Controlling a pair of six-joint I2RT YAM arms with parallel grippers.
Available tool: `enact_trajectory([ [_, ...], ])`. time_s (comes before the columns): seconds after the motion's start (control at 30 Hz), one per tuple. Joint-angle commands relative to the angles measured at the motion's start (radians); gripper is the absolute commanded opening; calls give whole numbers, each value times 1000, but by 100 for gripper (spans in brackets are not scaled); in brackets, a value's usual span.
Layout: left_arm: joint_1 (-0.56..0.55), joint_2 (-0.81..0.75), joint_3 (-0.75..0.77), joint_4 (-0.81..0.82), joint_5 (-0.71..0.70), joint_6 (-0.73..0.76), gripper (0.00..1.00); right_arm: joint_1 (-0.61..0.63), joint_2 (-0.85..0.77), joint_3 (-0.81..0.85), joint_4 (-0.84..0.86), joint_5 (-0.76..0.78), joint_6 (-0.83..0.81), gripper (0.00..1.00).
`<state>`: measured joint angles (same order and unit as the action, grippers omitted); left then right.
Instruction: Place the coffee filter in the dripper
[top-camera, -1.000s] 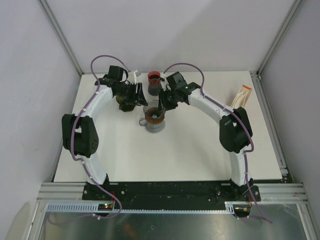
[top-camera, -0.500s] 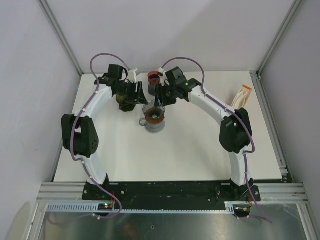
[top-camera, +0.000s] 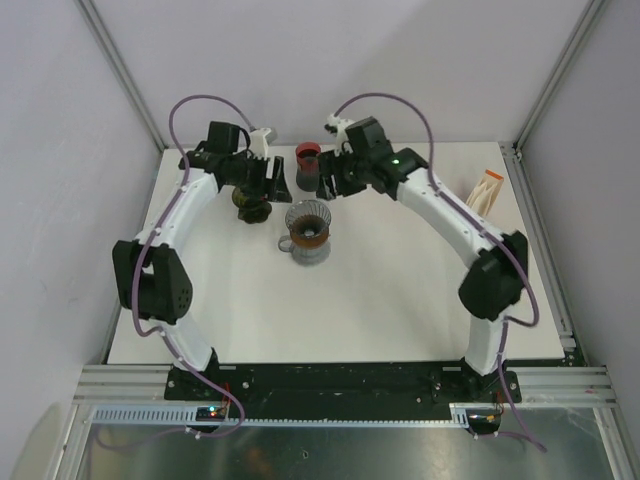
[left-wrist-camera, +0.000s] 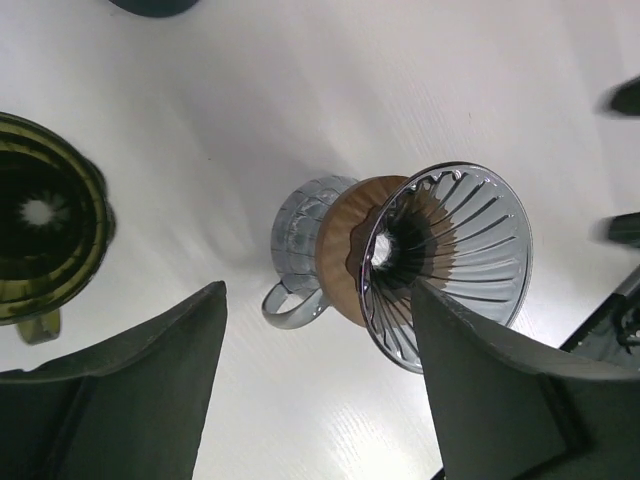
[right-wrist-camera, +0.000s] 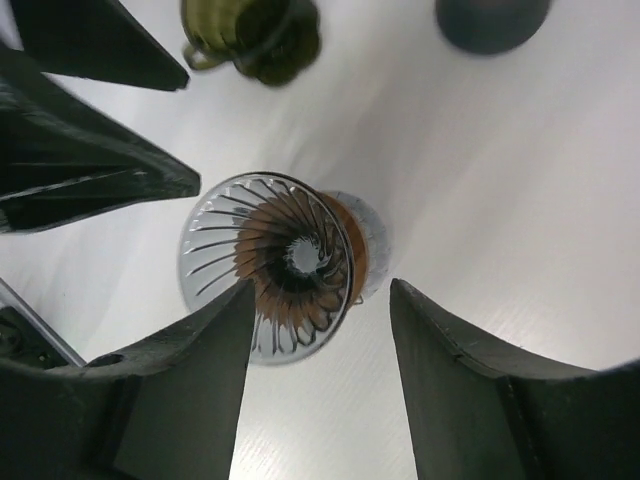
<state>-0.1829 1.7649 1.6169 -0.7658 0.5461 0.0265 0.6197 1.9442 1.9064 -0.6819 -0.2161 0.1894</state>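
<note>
While left fingers (left-wrist-camera: 140, 390) and right fingers (right-wrist-camera: 480, 400) hang apart (both empty) near the counter's (top-camera: 400, 300) far edge, dripper (top-camera: 309, 230) stands upright.

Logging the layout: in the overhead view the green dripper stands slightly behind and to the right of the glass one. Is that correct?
Not quite. The top external view shows the green dripper slightly behind and to the left of the glass dripper, not the right.
</note>
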Motion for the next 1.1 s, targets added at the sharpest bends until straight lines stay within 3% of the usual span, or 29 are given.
enact_trajectory([
  [0.0,0,-101,51,9,-74,70,79,-40,-253,-40,78,99,-60,60],
  [0.1,0,-131,44,10,-104,105,79,-107,-386,-174,138,224,-59,53],
  [0.27,2,-176,-21,53,-107,136,79,-331,-557,-444,264,376,0,43],
  [0.43,6,-207,-128,126,-107,137,79,-509,-551,-571,270,398,23,37],
  [0.77,8,-251,-215,186,-108,153,79,-543,-427,-715,356,535,11,25],
  [1.07,8,-254,-230,193,-88,158,79,-567,-343,-777,445,581,12,22],
])
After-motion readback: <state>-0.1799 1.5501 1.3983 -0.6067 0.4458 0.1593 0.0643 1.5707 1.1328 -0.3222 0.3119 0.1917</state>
